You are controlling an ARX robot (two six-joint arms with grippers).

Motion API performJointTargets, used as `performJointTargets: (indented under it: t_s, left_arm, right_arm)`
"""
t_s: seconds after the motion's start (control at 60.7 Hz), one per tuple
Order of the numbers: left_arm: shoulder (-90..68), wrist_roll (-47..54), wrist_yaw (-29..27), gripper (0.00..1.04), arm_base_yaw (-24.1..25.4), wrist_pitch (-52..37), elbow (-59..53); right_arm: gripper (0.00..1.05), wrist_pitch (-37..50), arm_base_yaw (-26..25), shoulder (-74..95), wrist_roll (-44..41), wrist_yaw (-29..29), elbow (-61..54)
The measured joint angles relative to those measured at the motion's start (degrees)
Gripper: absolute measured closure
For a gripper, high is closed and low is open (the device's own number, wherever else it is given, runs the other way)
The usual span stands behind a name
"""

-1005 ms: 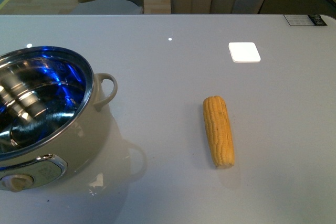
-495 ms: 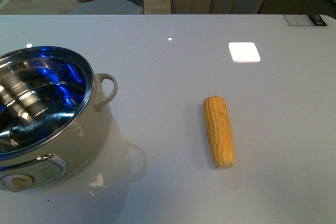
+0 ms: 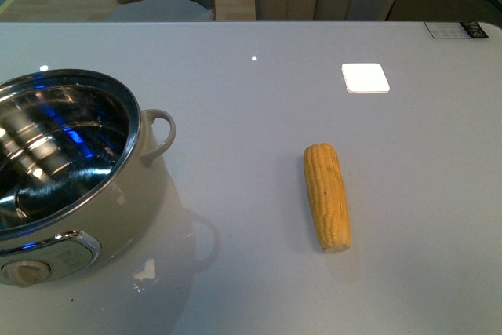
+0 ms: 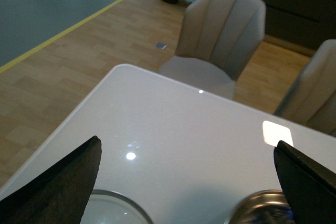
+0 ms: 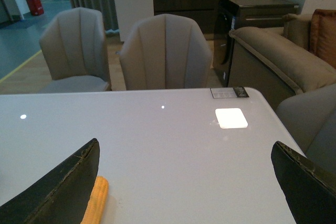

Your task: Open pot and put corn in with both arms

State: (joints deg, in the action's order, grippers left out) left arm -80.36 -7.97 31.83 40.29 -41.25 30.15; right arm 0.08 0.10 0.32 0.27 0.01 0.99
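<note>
Corn cob (image 3: 326,195) is lying bare on the white bench (image 3: 259,100), well apart from the electric pot (image 3: 133,194), which is standing lidless, seemingly ready to take it. The right pincer (image 5: 185,145) is holding still high above the bench, jaws spread wide and empty, probably for the pickup. The left pincer (image 4: 187,142) is gaping empty high above the pot's rim.

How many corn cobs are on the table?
1. The corn cob lies on the table, right of the pot; the pot's bowl is partly out of frame.
</note>
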Motion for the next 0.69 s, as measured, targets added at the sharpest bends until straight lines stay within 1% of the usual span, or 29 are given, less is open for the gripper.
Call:
performJointTargets:
  t_s: [0.082, 0.181, 0.214, 0.231, 0.264, 0.28, 0.33, 0.346, 0.429, 0.495, 0.527, 0.577, 0.692]
  left_arm:
    - [3.6, -0.6, 0.3, 0.07, 0.0, 0.5, 0.0]
    - [3.7, -1.0, 0.4, 0.07, 0.0, 0.7, -0.2]
    - [3.4, 0.2, 2.9, 0.11, 0.0, -1.5, -0.9]
    - [3.4, 1.0, 4.4, 0.14, -0.3, -3.8, -1.8]
    - [3.9, 2.6, 4.9, 0.2, -0.9, -6.2, -3.2]
    - [4.6, 3.4, 4.6, 0.23, -1.6, -7.9, -4.8]
    - [8.7, 5.4, 2.5, 0.36, -4.5, -8.6, -9.3]
    - [9.3, 5.5, 2.1, 0.38, -4.9, -8.6, -9.9]
    - [15.1, 6.6, -1.8, 0.54, -9.1, -7.6, -14.6]
    - [18.7, 6.9, -4.1, 0.65, -11.8, -6.5, -17.0]
    - [21.0, 7.1, -5.6, 0.72, -13.6, -5.6, -18.4]
    - [23.1, 7.1, -7.3, 0.79, -15.3, -4.6, -19.6]
    - [29.2, 7.3, -12.0, 1.0, -19.6, -1.5, -22.7]
  right_arm:
    - [0.09, 0.0, 0.0, 0.0, 0.0, 0.0, 0.0]
    - [0.09, 0.0, 0.0, 0.0, 0.0, 0.1, 0.0]
    - [0.09, 0.0, 0.0, 0.0, 0.0, 0.0, 0.0]
    - [0.09, 0.0, 0.0, 0.0, 0.0, 0.1, 0.0]
    - [0.09, 0.0, 0.0, 0.0, 0.0, 0.1, 0.0]
    - [0.09, 0.0, 0.0, 0.0, 0.0, 0.1, 0.0]
    - [0.09, 0.0, 0.0, 0.0, 0.0, 0.0, 0.0]
    - [0.09, 0.0, 0.0, 0.0, 0.0, -0.1, 0.0]
    - [0.09, 0.0, 0.0, 0.0, 0.0, 0.0, 0.0]
    - [0.09, 0.0, 0.0, 0.0, 0.0, 0.0, 0.0]
    - [0.09, 0.0, 0.0, 0.0, 0.0, 0.0, 0.0]
    - [0.09, 0.0, 0.0, 0.0, 0.0, 0.0, 0.0]
    - [0.09, 0.0, 0.0, 0.0, 0.0, 0.0, 0.0]
